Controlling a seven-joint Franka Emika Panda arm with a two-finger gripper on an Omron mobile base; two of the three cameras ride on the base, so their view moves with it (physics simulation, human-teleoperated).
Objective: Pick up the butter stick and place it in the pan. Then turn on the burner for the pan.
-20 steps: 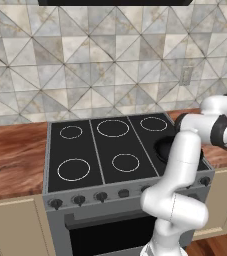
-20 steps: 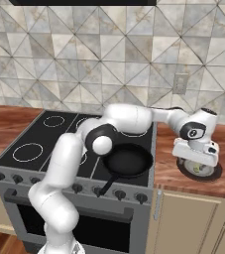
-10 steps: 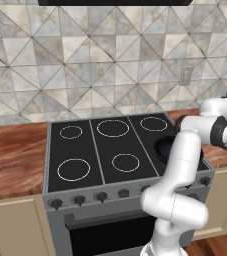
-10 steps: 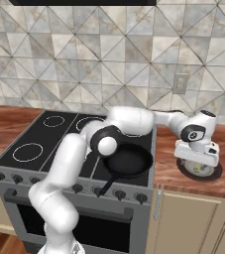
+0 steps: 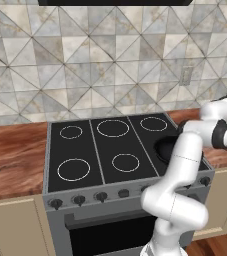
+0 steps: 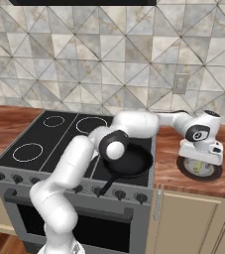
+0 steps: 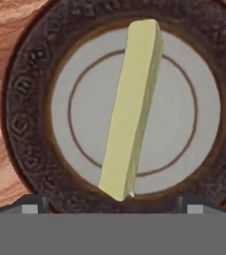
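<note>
Lowered since 0.5 s ago, hand (image 6: 201, 161) spread above butter stick (image 7: 132, 104) on dish (image 7: 35, 99).

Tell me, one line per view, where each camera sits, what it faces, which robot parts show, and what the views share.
Left base view: behind the arm's left, facing the stove; the arm rises lower right.
Right base view: behind its right, facing the pan and the dish; the gripper hangs over the dish.
Hand view: looks down on the butter stick on the dish; fingertips at bottom.
Shared: both base views show stove and pan; right base and hand views share the dish.
</note>
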